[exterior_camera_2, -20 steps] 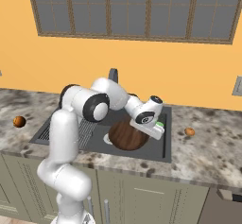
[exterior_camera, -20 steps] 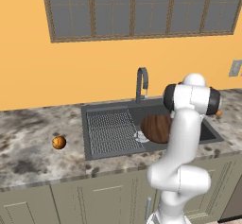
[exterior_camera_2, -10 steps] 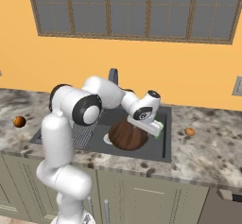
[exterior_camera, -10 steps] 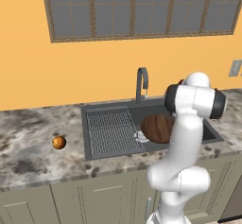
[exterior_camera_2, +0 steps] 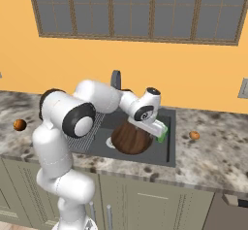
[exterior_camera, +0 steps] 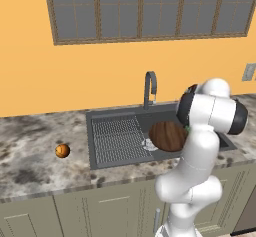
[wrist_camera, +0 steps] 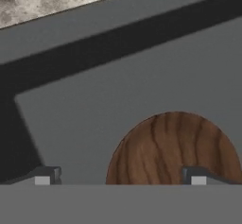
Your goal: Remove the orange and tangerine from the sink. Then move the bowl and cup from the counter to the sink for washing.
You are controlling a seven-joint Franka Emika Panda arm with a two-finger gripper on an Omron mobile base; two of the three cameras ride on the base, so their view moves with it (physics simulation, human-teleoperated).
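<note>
Reddish-brown wood is showing inside the dark grey sink in the left base view: the bowl is lying in the basin to the right of the ribbed grid, close to the round silver drain. One orange fruit is sitting on the mottled counter well to the left of the sink. The arm's big white joint is blocking the basin's right end.

From the right base view, the hand is hanging over the right part of the basin, just above the bowl. A bright green shape, which I take to be the cup, is showing right against the hand; whether it is resting on the basin floor I cannot tell. A second orange fruit is lying on the counter to the right of the sink, the first fruit far to the left.

In the hand view, the fingertips are standing wide apart with nothing between them, looking onto the bowl's wood grain and the grey basin floor.

Judging by this, both fruits are out, the bowl is placed, and the cup is just being let go. The next move probably calls for lifting the hand straight clear without knocking cup or bowl.
</note>
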